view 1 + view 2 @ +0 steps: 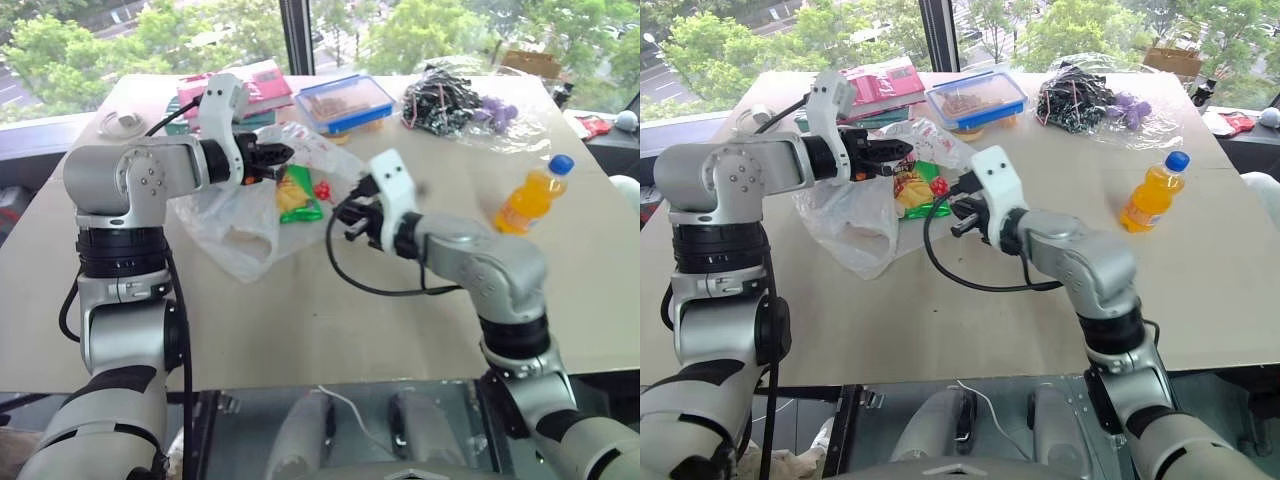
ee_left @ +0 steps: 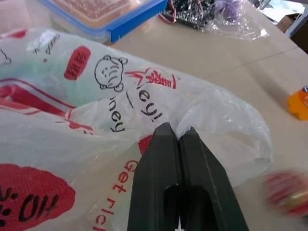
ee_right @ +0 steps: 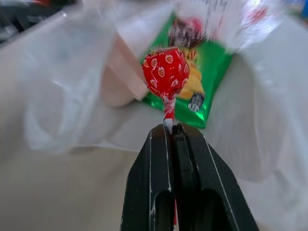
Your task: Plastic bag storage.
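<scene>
The plastic bag [image 1: 228, 222], thin translucent white with red print, lies crumpled on the table's left half. My left gripper [image 1: 283, 155] is shut on a fold of the bag's upper edge [image 2: 192, 122] and holds it raised off the table. My right gripper [image 3: 171, 127] is shut on the stick of a red strawberry-print lollipop [image 3: 166, 72], which it holds just in front of the bag. A green snack packet [image 1: 298, 196] lies at the bag's mouth, beyond the lollipop [image 1: 938, 186].
A blue-lidded food box [image 1: 345, 100] and pink packets [image 1: 262, 88] sit behind the bag. A clear bag of black and purple things [image 1: 452, 100] lies at the back right. An orange drink bottle [image 1: 532, 196] stands to the right. Bare table [image 1: 300, 320] lies in front.
</scene>
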You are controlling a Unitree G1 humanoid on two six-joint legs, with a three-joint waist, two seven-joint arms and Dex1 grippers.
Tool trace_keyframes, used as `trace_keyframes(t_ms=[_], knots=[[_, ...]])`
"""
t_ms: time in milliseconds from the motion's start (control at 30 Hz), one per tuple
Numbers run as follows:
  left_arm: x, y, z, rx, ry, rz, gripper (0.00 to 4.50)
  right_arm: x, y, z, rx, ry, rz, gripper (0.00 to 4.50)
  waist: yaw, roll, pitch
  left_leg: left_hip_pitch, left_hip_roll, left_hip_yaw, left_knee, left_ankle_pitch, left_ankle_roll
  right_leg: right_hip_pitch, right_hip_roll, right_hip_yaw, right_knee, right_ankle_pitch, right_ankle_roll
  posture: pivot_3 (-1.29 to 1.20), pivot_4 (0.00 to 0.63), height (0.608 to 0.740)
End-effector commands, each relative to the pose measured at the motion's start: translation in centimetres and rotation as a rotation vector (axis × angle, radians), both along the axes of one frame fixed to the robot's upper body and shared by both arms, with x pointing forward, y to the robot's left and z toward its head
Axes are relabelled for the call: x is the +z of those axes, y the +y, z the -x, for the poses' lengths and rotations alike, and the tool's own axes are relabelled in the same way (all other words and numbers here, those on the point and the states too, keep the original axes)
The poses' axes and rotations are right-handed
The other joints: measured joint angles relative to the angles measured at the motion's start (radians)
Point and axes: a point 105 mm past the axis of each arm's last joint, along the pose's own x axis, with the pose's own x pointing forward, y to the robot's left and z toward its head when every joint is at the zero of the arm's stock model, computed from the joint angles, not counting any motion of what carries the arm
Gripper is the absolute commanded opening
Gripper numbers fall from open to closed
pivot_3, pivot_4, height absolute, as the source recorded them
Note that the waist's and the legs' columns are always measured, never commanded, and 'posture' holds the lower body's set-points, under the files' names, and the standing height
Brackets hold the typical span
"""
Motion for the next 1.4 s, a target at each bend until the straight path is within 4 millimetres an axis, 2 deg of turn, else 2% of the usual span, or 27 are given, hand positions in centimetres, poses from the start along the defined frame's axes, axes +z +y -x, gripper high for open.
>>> trace_keyframes(t_ms=[33,133,333,433,500,533,600,733,800,900,933,1000,1033,1067,1100,1167,1233,1300,1400], knots=[[2.3,-0.2,1.3,-0.052,-0.076,0.027,0.0,0.1,1.6,-3.0,-0.031,-0.057,0.023,0.08,-0.003,0.0,0.0,0.0,0.0,0.0,0.0,0.001,-0.002,0.0,0.0,0.001,0.0,0.0,0.0,0.0,0.15,0.74],[1.8,0.0,1.8,-0.051,-0.067,0.017,0.0,0.3,2.9,-5.4,-0.063,-0.099,0.046,0.08,-0.007,0.0,0.0,0.0,-0.001,0.001,-0.001,0.001,-0.002,-0.001,0.0,0.001,0.0,0.0,0.0,0.0,0.15,0.74],[1.2,0.2,1.7,-0.033,-0.057,0.018,0.0,-0.4,4.8,-8.0,-0.088,-0.163,0.107,0.08,-0.007,0.0,0.0,-0.001,0.0,0.0,-0.003,0.001,-0.003,-0.002,0.0,0.001,-0.001,0.0,0.0,0.0,0.15,0.74],[0.9,0.2,1.4,-0.022,-0.052,0.023,0.0,0.0,4.4,-8.6,-0.072,-0.233,0.156,0.97,-0.003,0.0,0.0,-0.001,-0.001,0.0,-0.003,0.001,-0.003,-0.002,-0.001,0.001,-0.002,0.0,0.0,0.0,0.15,0.74],[0.7,0.4,1.2,-0.009,-0.045,0.026,0.0,0.9,3.5,-8.7,-0.076,-0.299,0.188,1.98,-0.002,0.0,0.0,-0.001,-0.001,-0.001,-0.003,0.001,-0.003,-0.002,-0.002,0.0,-0.002,0.0,0.0,0.0,0.15,0.74],[0.5,0.5,1.0,-0.001,-0.042,0.027,0.0,1.3,3.0,-8.5,-0.073,-0.324,0.195,2.29,-0.002,0.0,0.0,-0.002,-0.002,-0.001,-0.003,0.001,-0.003,-0.002,-0.003,0.0,-0.002,0.0,0.0,0.0,0.15,0.74],[0.2,0.7,0.7,0.021,-0.034,0.028,0.0,2.5,1.9,-7.2,-0.044,-0.349,0.16,2.29,0.001,0.0,0.0,-0.002,-0.002,-0.001,-0.003,0.001,-0.003,-0.002,-0.003,0.0,-0.003,0.0,0.0,0.0,0.15,0.74],[0.0,0.8,0.1,0.041,-0.026,0.032,0.0,6.8,-1.3,-1.7,0.028,-0.4,0.021,2.29,0.0,0.0,0.0,-0.003,-0.002,-0.002,-0.004,0.001,-0.003,-0.002,-0.002,-0.001,-0.004,0.0,0.0,0.0,0.15,0.74],[-0.1,0.7,-0.1,0.04,-0.024,0.033,0.0,9.2,-3.6,0.7,0.002,-0.433,-0.048,2.29,-0.004,0.0,0.0,-0.004,-0.002,-0.002,-0.004,0.001,-0.003,-0.003,-0.002,-0.001,-0.003,0.0,0.0,0.0,0.15,0.74],[-0.2,0.5,-0.3,0.035,-0.02,0.036,0.0,10.7,-7.6,2.5,-0.123,-0.487,-0.038,2.29,-0.001,0.0,0.0,-0.002,-0.001,-0.001,-0.003,-0.001,0.001,-0.003,-0.002,0.0,-0.002,0.0,0.0,0.0,0.15,0.74],[-0.3,0.4,-0.3,0.033,-0.02,0.035,0.0,10.8,-9.5,2.6,-0.208,-0.487,-0.029,2.56,0.002,0.0,0.0,-0.002,-0.001,-0.002,-0.003,-0.001,0.002,-0.002,-0.002,-0.001,-0.001,0.0,0.0,0.0,0.15,0.74],[-0.4,0.2,-0.5,0.028,-0.018,0.037,0.0,10.5,-13.0,2.8,-0.378,-0.479,0.009,3.16,0.006,-0.001,0.0,-0.001,-0.001,-0.002,-0.002,-0.001,0.002,0.0,-0.002,-0.002,-0.001,0.0,0.0,0.0,0.15,0.74],[-0.5,0.2,-0.6,0.026,-0.019,0.036,0.0,10.3,-14.6,2.9,-0.463,-0.48,0.04,3.63,0.009,0.0,0.0,-0.001,-0.001,-0.002,-0.002,-0.001,0.002,0.0,-0.002,-0.002,-0.001,0.0,0.0,0.0,0.15,0.74],[-0.5,0.1,-0.7,0.024,-0.019,0.037,0.0,9.7,-17.1,2.7,-0.606,-0.467,0.082,3.89,0.012,0.0,0.0,-0.001,-0.001,-0.002,-0.001,-0.001,0.002,0.0,-0.002,-0.002,-0.001,0.0,0.0,0.0,0.15,0.74],[-0.6,0.0,-0.7,0.021,-0.019,0.038,0.0,9.1,-19.9,2.7,-0.759,-0.445,0.106,4.44,0.019,-0.001,0.0,-0.001,-0.002,-0.001,-0.001,-0.001,0.002,0.0,-0.003,-0.001,-0.001,0.0,0.0,0.0,0.15,0.74],[-0.6,-0.1,-0.8,0.016,-0.019,0.038,0.0,8.0,-23.4,3.3,-0.957,-0.421,0.152,4.44,0.025,0.0,0.0,-0.002,-0.002,-0.001,-0.001,-0.001,0.002,-0.001,-0.003,-0.001,-0.001,0.0,0.0,0.0,0.15,0.74],[-0.6,-0.1,-0.9,0.013,-0.021,0.036,0.0,7.4,-24.2,3.7,-0.985,-0.418,0.191,4.44,0.026,0.0,0.0,-0.002,-0.002,0.0,-0.001,-0.001,0.001,-0.001,-0.003,0.0,-0.001,0.0,0.0,0.0,0.15,0.74],[-0.6,-0.2,-1.0,0.01,-0.022,0.037,0.0,5.9,-26.1,4.4,-1.101,-0.342,0.154,4.44,0.02,0.0,0.0,-0.001,-0.001,0.0,-0.001,-0.001,0.001,-0.001,-0.002,0.0,-0.001,0.0,0.0,0.0,0.15,0.74],[-0.7,-0.3,-1.1,0.005,-0.022,0.034,0.0,4.3,-26.8,4.5,-1.14,-0.281,0.114,4.44,0.019,0.0,0.0,-0.001,0.0,0.001,-0.001,-0.001,0.002,-0.001,-0.001,0.0,0.0,0.0,0.0,0.0,0.15,0.74]])
